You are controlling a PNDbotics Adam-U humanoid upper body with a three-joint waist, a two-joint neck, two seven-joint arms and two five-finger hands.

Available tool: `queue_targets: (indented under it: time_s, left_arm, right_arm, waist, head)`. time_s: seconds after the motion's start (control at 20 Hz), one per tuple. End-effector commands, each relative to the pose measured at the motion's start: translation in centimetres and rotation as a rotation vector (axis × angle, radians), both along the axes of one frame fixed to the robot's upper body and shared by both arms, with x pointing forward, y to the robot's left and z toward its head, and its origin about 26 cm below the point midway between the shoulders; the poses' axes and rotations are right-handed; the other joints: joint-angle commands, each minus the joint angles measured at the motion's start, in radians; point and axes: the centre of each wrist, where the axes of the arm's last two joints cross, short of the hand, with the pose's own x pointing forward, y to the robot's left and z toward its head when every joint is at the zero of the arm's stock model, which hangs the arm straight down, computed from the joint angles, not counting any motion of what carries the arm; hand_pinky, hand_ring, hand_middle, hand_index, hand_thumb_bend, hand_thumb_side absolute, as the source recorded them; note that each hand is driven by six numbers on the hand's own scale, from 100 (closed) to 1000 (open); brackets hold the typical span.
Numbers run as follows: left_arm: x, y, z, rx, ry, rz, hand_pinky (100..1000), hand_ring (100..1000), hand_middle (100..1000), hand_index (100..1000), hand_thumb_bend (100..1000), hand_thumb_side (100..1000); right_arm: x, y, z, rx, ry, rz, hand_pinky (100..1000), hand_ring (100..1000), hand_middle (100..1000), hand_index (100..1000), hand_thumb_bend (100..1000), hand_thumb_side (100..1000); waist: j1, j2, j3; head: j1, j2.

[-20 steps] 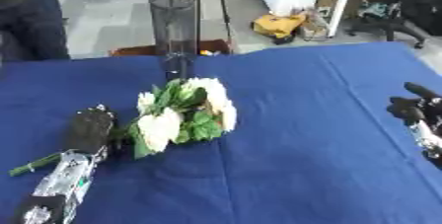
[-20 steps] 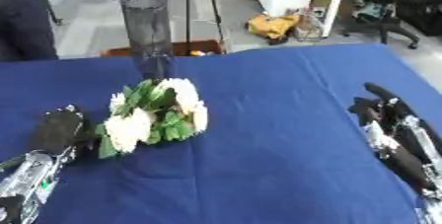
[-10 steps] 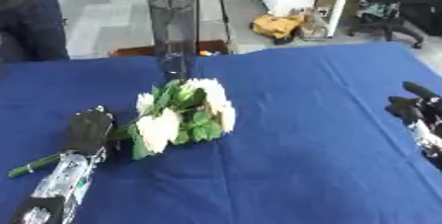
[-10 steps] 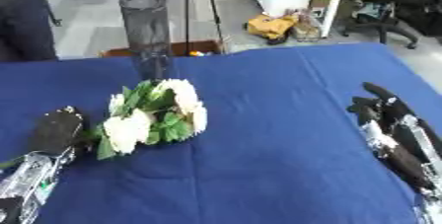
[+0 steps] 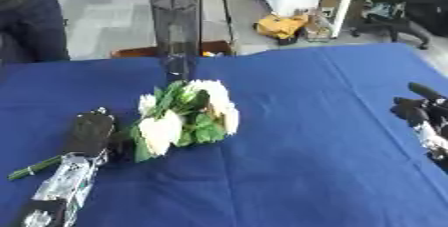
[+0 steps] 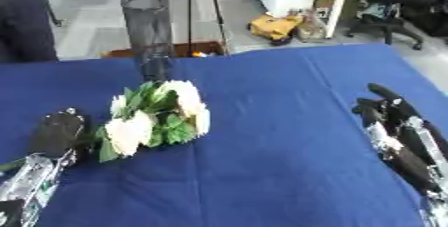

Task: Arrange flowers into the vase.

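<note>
Where the blue bench (image 5: 306,171) fills the frame, bouquet (image 5: 185,116) lies diagonally, blooms upper right, stem lower left in curled left hand (image 5: 89,133); tall vase (image 5: 176,33) upright behind; right hand (image 6: 389,113), fuller in right eye view, relaxed.

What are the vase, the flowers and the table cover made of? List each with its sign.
Vase: clear glass or plastic, glossy; the floor shows through its tall wall.
Flowers: white blooms with green leaves, possibly artificial; the look leaves it open.
Table cover: blue cloth, matte; soft creases run across it.
</note>
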Motion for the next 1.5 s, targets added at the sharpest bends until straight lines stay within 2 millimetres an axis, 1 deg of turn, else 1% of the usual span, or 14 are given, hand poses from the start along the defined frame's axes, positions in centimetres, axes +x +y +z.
queue_targets:
  time_s: [0.05, 0.1, 0.2, 0.25, 0.45, 0.7, 0.75, 0.9, 0.95, 1.0, 1.1, 1.2, 1.35, 1.5]
  left_arm:
    - [-1.0, 1.4, -4.1, 0.013, 0.19, 0.059, 336, 375, 322, 480, 306, 100]
    - [-1.0, 1.3, -4.0, 0.01, 0.206, 0.062, 327, 368, 315, 471, 271, 100]
    - [-1.0, 1.2, -3.5, 0.011, 0.231, 0.063, 315, 359, 305, 458, 251, 100]
    - [-1.0, 1.1, -3.2, 0.012, 0.24, 0.062, 297, 341, 286, 439, 198, 100]
    - [-0.9, 0.7, -1.9, 0.017, 0.267, 0.063, 274, 314, 258, 411, 100, 100]
    - [-0.9, 0.4, -0.9, 0.033, 0.273, 0.067, 258, 299, 243, 397, 100, 100]
    - [-0.9, 0.3, -0.7, 0.037, 0.266, 0.064, 203, 232, 174, 329, 100, 100]
    - [-0.9, 0.1, -0.9, 0.051, 0.244, 0.057, 201, 229, 171, 324, 100, 100]
    - [-0.9, 0.1, -1.0, 0.055, 0.242, 0.056, 160, 198, 136, 288, 100, 100]
    - [-0.9, 0.1, -1.2, 0.066, 0.243, 0.053, 155, 195, 133, 285, 100, 100]
    - [-0.9, 0.1, -1.6, 0.083, 0.235, 0.048, 100, 143, 100, 230, 100, 100]
    - [-0.8, 0.2, -1.8, 0.088, 0.225, 0.046, 100, 100, 100, 189, 100, 100]
    - [-0.8, 0.3, -2.2, 0.081, 0.226, 0.046, 100, 100, 100, 149, 100, 100]
    - [-0.7, 0.3, -2.3, 0.059, 0.237, 0.043, 100, 100, 100, 110, 100, 126]
  right_arm:
    - [0.0, -0.2, 0.5, -0.006, -0.017, 0.003, 867, 903, 641, 957, 100, 557]
    - [0.0, -0.2, 0.5, -0.006, -0.017, 0.003, 867, 903, 641, 957, 100, 554]
    - [0.0, -0.2, 0.5, -0.007, -0.017, 0.003, 867, 903, 641, 957, 100, 554]
    - [0.0, -0.2, 0.5, -0.007, -0.017, 0.003, 867, 903, 641, 957, 100, 554]
    - [0.0, -0.2, 0.5, -0.006, -0.017, 0.003, 867, 903, 642, 957, 100, 554]
    - [0.0, -0.2, 0.4, -0.006, -0.017, 0.003, 867, 903, 642, 957, 100, 554]
    - [0.0, -0.2, 0.5, -0.007, -0.017, 0.004, 867, 903, 641, 957, 100, 554]
    - [0.0, -0.2, 0.4, -0.007, -0.017, 0.005, 867, 903, 641, 957, 100, 554]
    - [0.0, -0.2, 0.4, -0.007, -0.017, 0.005, 867, 903, 642, 958, 100, 554]
    - [0.0, -0.2, 0.5, -0.006, -0.017, 0.005, 867, 903, 641, 958, 100, 554]
    - [0.0, -0.2, 0.4, -0.006, -0.016, 0.005, 867, 903, 641, 958, 100, 554]
    - [0.0, -0.2, 0.4, -0.006, -0.016, 0.004, 867, 903, 641, 958, 100, 554]
    - [0.0, -0.2, 0.5, -0.005, -0.016, 0.005, 867, 903, 641, 958, 100, 555]
    - [0.0, -0.2, 0.4, -0.005, -0.016, 0.005, 866, 903, 641, 958, 100, 558]
  waist:
    - [0.003, -0.009, -0.001]
    - [0.003, -0.009, -0.001]
    - [0.002, -0.009, -0.001]
    - [0.002, -0.008, -0.001]
    - [0.002, -0.008, -0.002]
    - [0.002, -0.008, -0.002]
    - [0.002, -0.008, -0.003]
    - [0.003, -0.008, -0.004]
    - [0.003, -0.008, -0.004]
    - [0.003, -0.008, -0.005]
    - [0.004, -0.009, -0.005]
    - [0.005, -0.009, -0.005]
    - [0.005, -0.01, -0.004]
    - [0.005, -0.01, -0.003]
  head:
    - [-0.003, 0.006]
    - [-0.003, 0.006]
    - [-0.003, 0.006]
    - [-0.003, 0.006]
    - [-0.003, 0.007]
    - [-0.003, 0.007]
    - [-0.003, 0.007]
    - [-0.003, 0.008]
    - [-0.003, 0.008]
    - [-0.003, 0.008]
    - [-0.003, 0.008]
    - [-0.003, 0.008]
    - [-0.004, 0.007]
    - [-0.003, 0.007]
